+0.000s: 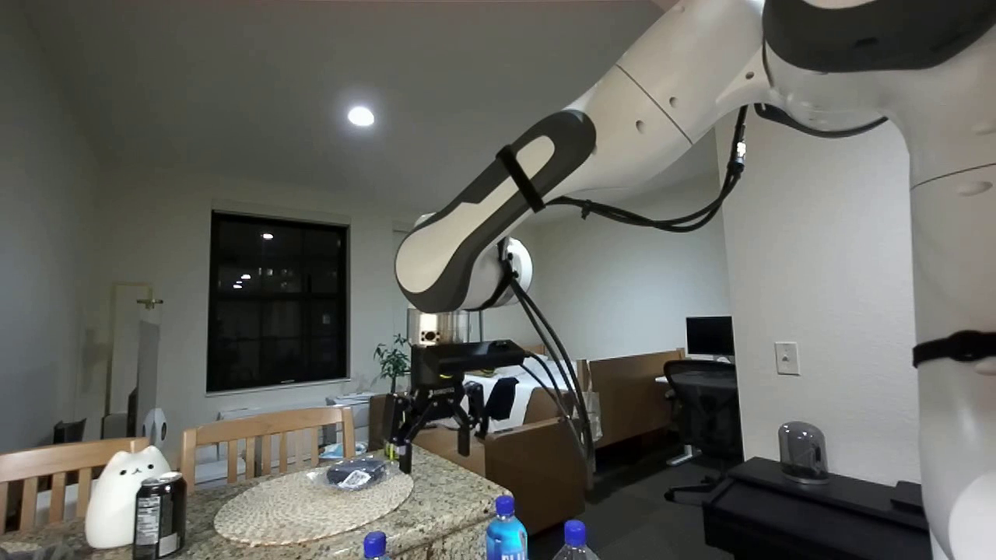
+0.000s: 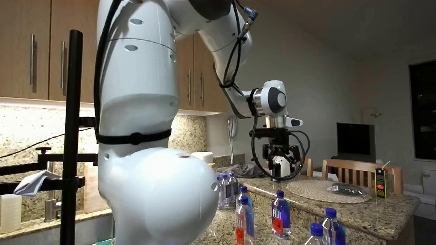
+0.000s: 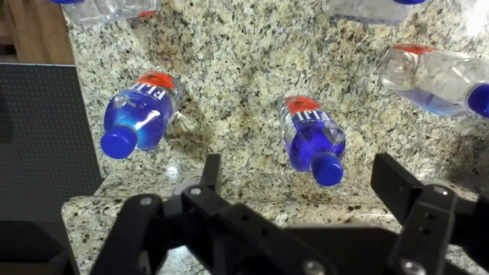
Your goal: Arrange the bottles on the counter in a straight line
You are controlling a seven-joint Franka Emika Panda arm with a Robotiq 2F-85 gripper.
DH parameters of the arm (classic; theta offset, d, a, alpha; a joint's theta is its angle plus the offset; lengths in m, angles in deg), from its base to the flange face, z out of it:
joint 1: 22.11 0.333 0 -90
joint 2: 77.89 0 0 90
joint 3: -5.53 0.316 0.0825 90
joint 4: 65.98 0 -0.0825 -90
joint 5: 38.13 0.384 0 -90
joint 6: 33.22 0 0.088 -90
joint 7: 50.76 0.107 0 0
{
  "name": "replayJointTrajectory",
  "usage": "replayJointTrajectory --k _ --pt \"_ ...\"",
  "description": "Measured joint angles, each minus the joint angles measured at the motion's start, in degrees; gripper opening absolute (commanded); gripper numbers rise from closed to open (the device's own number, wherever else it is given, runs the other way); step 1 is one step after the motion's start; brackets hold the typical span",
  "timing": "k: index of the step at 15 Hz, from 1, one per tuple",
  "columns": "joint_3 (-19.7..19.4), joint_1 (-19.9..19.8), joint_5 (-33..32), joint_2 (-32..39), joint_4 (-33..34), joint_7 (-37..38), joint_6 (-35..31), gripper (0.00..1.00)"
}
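Hand (image 3: pixel 298 168): fingers spread wide, nothing held; hangs over the table's raised level (image 2: pixel 385 217), touching no bottle.
Near bottle (image 3: pixel 311 133): upright on the lower table (image 3: pixel 244 57); in the wrist view shows between the fingertips but beyond them.
Left bottle (image 3: pixel 143 110): upright, same level, outside the fingers at left of the wrist view.
Right bottle (image 3: pixel 428 84): outside the fingers on the opposite side, a little farther back from the hand.
Far bottles (image 3: pixel 114 9): two, farthest from the hand in that view, cut by the frame.
Rear bottles (image 2: pixel 226 190): at least three, bunched, well apart from the hand.
Line: judged unfinished. Left, near and right make a rough row along the raised level; far ones stand off it. Rear group's part in it: cannot tell.
Left to do: judged, square up right, bring far ones in.
Mat (image 2: pixel 306 190): on the raised level near the hand, carrying a packet (image 2: pixel 351 190); carton (image 2: pixel 381 182) beside it.
Can (image 1: pixel 159 517), cat figure (image 1: pixel 117 502): same level, well apart from the hand.
In the way: the raised level's edge; lowering fingers could catch it, or knock neighbours.
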Motion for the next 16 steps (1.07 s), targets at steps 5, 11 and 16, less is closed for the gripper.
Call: replayJointTrajectory --k 5,11,16 --pt "-2.33 -0.84 -3.76 -0.04 1.82 -0.45 0.00 1.00" --pt "-5.25 -1.99 -3.75 0.78 2.00 -3.54 -0.01 1.00" --pt "-8.05 -4.15 -0.87 3.81 1.81 -6.54 -2.71 1.00"
